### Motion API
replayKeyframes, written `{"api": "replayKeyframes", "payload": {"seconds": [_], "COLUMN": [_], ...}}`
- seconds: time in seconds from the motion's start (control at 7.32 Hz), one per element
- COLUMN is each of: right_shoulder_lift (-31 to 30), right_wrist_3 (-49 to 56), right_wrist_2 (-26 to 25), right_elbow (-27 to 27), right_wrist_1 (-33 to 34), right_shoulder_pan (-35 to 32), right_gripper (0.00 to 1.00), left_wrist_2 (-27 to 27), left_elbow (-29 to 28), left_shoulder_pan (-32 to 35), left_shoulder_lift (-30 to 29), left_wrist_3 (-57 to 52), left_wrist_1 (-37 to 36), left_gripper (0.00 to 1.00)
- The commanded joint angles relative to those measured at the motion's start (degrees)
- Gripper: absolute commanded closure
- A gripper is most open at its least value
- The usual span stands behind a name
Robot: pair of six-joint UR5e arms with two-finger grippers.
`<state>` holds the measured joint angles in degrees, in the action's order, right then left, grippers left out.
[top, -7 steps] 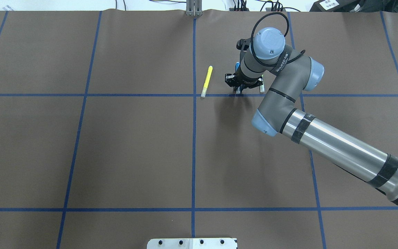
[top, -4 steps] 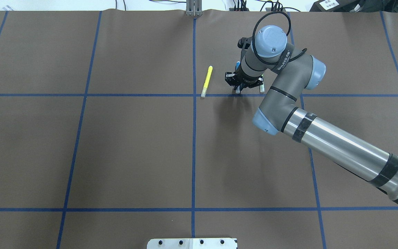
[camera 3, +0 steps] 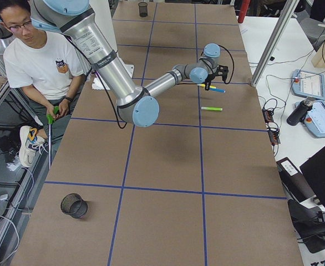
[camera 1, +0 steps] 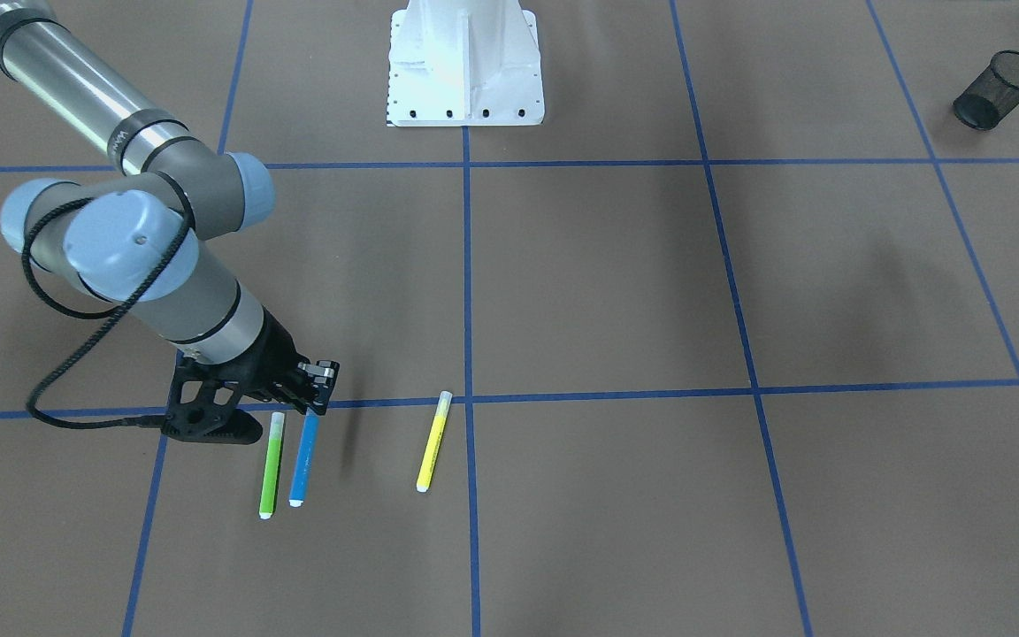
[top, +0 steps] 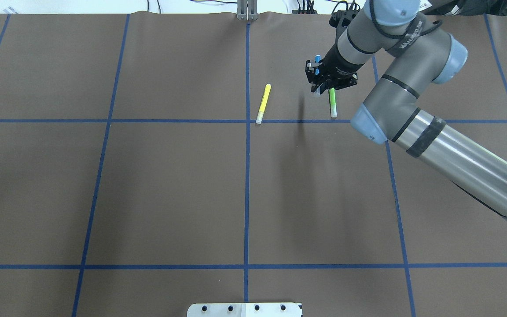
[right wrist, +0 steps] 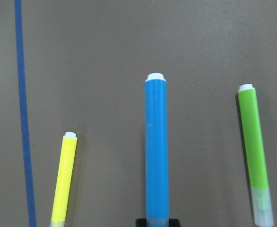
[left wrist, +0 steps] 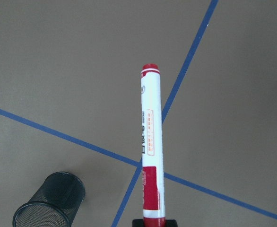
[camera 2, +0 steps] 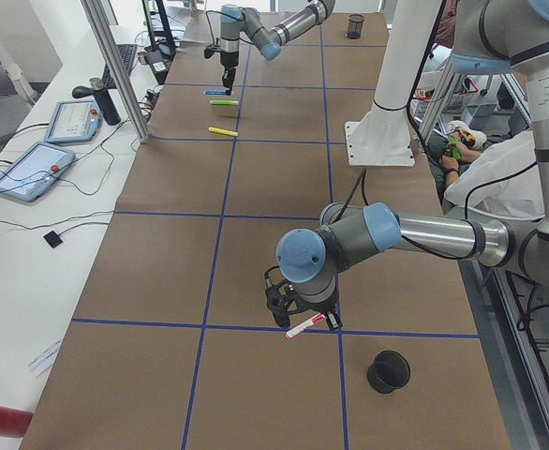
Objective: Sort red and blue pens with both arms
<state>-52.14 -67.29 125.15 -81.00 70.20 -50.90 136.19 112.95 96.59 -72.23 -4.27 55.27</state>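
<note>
My right gripper [top: 320, 88] is shut on the cap end of the blue highlighter [right wrist: 156, 151], which hangs above the mat at the far side; its shadow falls on the mat below. In the front view the right gripper [camera 1: 318, 400] holds the blue highlighter [camera 1: 302, 460] beside the green one. My left gripper [camera 2: 303, 317] is shut on the red marker [left wrist: 149, 151], a white barrel with red ends, held well above a blue tape crossing. A black mesh cup [left wrist: 48, 203] stands below and to one side of the red marker [camera 2: 304, 327].
A green highlighter [top: 332, 102] and a yellow highlighter [top: 263, 103] lie on the brown mat near the right gripper. A second mesh cup [camera 1: 1000, 88] stands near the robot's base side. The white robot base [camera 1: 465, 62] is mid-table. A seated person [camera 3: 37, 61] is beside the table.
The right arm has risen and swung toward the far edge, carrying the blue highlighter off the mat. The green highlighter, earlier under the wrist, now shows more fully.
</note>
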Motion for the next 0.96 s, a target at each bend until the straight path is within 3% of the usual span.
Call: {"api": "replayKeyframes", "payload": {"seconds": [0.0, 0.55, 0.82], "right_shoulder_lift": [-7.24, -16.65, -20.26], "right_wrist_3": [0.14, -0.04, 0.05], "right_wrist_2": [6.30, 13.35, 17.75], "right_elbow": [-10.45, -19.18, -22.95], "right_wrist_1": [4.49, 4.77, 4.77], "right_shoulder_pan": [-4.01, -6.92, -11.57], "right_gripper": [1.00, 1.00, 1.00], "left_wrist_2": [-1.44, -7.84, -9.01], "left_elbow": [-2.02, -3.43, -10.77], "left_shoulder_pan": [0.88, 2.55, 5.18], "left_shoulder_lift": [2.00, 2.27, 2.44], "left_wrist_3": [-5.11, -18.64, -24.80], "left_wrist_1": [-2.43, -18.33, -20.91], "left_gripper": [1.00, 1.00, 1.00]}}
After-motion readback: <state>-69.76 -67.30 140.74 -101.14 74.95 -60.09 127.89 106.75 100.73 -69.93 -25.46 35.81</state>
